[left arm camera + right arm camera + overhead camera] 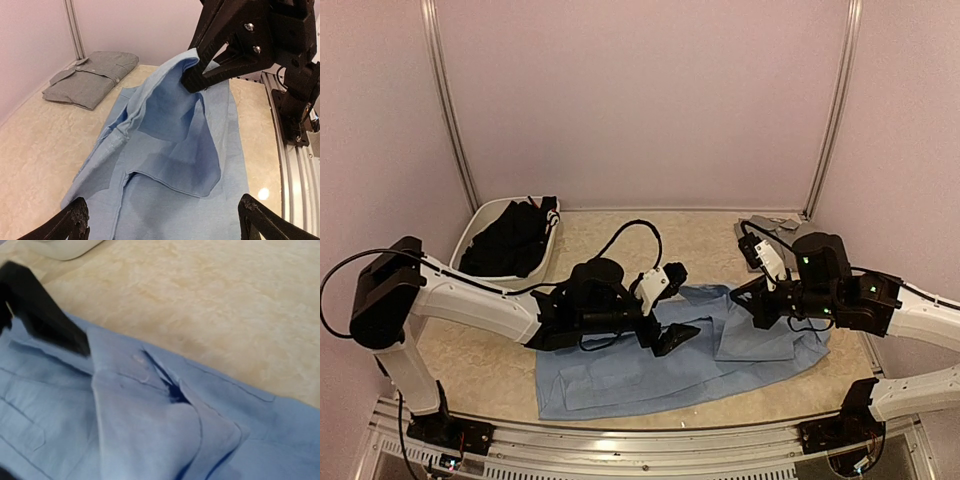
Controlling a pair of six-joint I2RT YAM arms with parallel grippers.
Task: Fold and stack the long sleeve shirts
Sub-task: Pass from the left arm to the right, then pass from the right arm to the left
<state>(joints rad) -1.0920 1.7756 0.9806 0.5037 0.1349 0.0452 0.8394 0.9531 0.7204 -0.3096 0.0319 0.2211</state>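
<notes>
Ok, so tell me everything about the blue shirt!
The light blue shirt is thin, soft-looking cloth with stitched seams and a small button. It lies spread and wrinkled on the beige table, near the front edge. The right gripper pinches one part and holds it lifted, so the cloth hangs in folds. The left gripper is open over it, holding nothing.
</notes>
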